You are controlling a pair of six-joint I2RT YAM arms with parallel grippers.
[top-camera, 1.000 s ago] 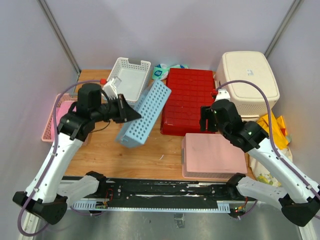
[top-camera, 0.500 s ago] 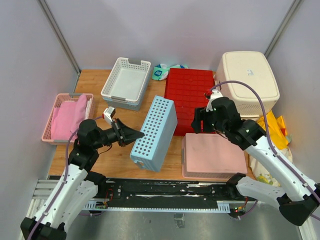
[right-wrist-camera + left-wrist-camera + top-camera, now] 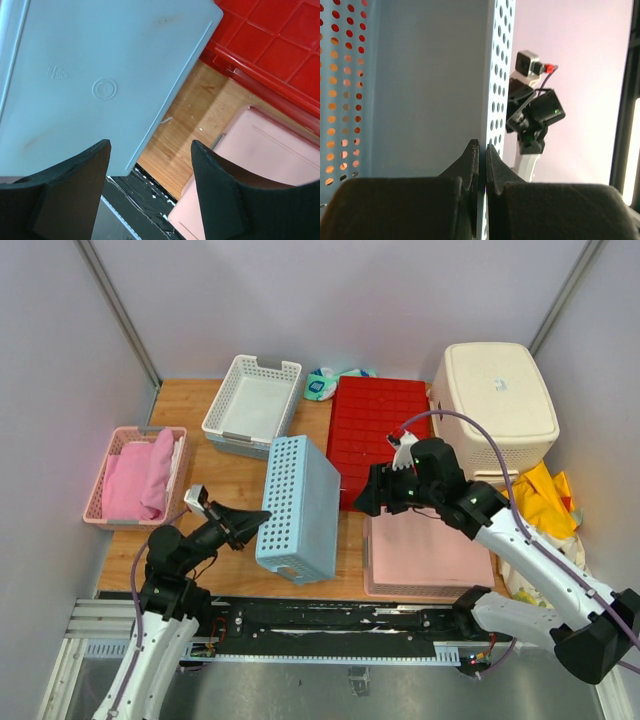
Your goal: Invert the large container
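Blue container [image 3: 298, 508] on edge, wall in tight left claw [image 3: 482, 148]; right claw [image 3: 150, 145] wide, empty.

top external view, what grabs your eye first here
The light blue perforated plastic basket stands tipped on its side mid-table, its wall pinched by the left gripper. The right gripper hovers open beside its base, near a red plastic crate.
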